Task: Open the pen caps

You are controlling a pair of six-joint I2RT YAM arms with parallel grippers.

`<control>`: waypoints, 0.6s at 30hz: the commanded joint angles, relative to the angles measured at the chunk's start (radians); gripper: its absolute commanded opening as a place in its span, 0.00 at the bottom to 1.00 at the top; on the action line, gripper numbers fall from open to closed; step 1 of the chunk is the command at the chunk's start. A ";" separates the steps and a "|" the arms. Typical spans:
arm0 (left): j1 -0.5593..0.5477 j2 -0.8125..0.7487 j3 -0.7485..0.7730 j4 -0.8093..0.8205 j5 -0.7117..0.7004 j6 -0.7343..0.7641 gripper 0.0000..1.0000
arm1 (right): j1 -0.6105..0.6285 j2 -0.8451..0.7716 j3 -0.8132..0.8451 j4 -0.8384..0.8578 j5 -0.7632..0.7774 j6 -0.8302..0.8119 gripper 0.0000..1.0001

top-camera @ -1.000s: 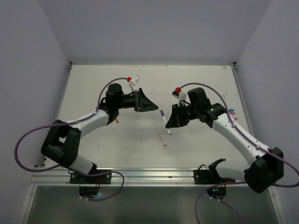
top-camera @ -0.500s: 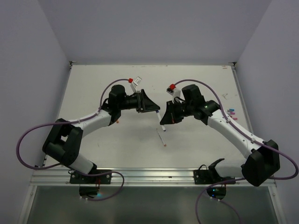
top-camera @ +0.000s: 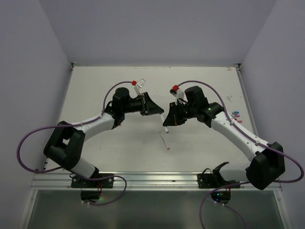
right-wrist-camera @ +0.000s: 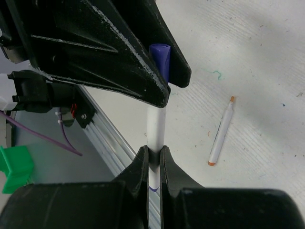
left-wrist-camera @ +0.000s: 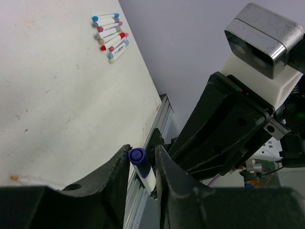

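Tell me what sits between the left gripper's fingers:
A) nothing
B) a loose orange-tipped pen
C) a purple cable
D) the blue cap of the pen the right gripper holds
D: the left wrist view shows the blue cap between the left gripper's fingers, while the right gripper is shut on the white barrel.

Both the left claw [left-wrist-camera: 142, 153] and the right claw [right-wrist-camera: 152, 155] are black, and between them is a dark blue cap [left-wrist-camera: 137, 156] on a white pen [right-wrist-camera: 156, 129]. Beyond the left claw, on the off-white table [left-wrist-camera: 57, 95], a row of pens [left-wrist-camera: 110, 31] shows blue, grey, pink, red and yellow ends. Beside the right claw, the loose pen [right-wrist-camera: 221, 131] is white with orange ends.
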 commanded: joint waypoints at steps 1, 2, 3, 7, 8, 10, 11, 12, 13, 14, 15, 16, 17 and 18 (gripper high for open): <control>-0.008 -0.025 0.004 0.018 -0.021 -0.011 0.29 | 0.005 0.000 0.035 0.051 0.018 0.019 0.00; -0.008 -0.025 0.004 0.019 -0.022 -0.013 0.27 | 0.005 0.001 0.036 0.051 0.017 0.019 0.00; -0.008 -0.027 0.006 0.019 -0.024 -0.014 0.20 | 0.005 0.003 0.036 0.051 0.017 0.020 0.00; -0.007 -0.028 0.006 0.027 -0.025 -0.016 0.00 | 0.005 0.001 0.035 0.051 0.017 0.011 0.13; -0.007 -0.031 0.004 0.030 -0.027 -0.017 0.00 | 0.005 0.003 0.035 0.051 0.017 0.007 0.25; -0.007 -0.040 -0.003 0.039 -0.036 -0.022 0.00 | 0.006 0.011 0.041 0.051 0.018 -0.003 0.41; -0.008 -0.043 -0.003 0.039 -0.041 -0.027 0.00 | 0.006 0.012 0.041 0.056 0.026 -0.003 0.42; -0.007 -0.045 -0.005 0.044 -0.042 -0.033 0.00 | 0.006 0.018 0.042 0.057 0.026 -0.004 0.42; -0.008 -0.040 -0.008 0.051 -0.042 -0.040 0.00 | 0.006 0.021 0.044 0.071 0.022 -0.003 0.42; -0.008 -0.040 -0.010 0.065 -0.042 -0.056 0.00 | 0.005 0.027 0.045 0.077 0.014 -0.004 0.42; -0.008 -0.037 -0.010 0.071 -0.044 -0.063 0.00 | 0.006 0.032 0.050 0.083 0.008 -0.001 0.42; -0.007 -0.034 -0.014 0.079 -0.042 -0.071 0.00 | 0.006 0.046 0.051 0.094 0.003 0.000 0.41; -0.008 -0.033 -0.016 0.100 -0.041 -0.089 0.00 | 0.006 0.053 0.057 0.096 0.003 0.000 0.41; -0.007 -0.031 -0.022 0.114 -0.036 -0.102 0.00 | 0.006 0.060 0.059 0.102 0.000 -0.001 0.41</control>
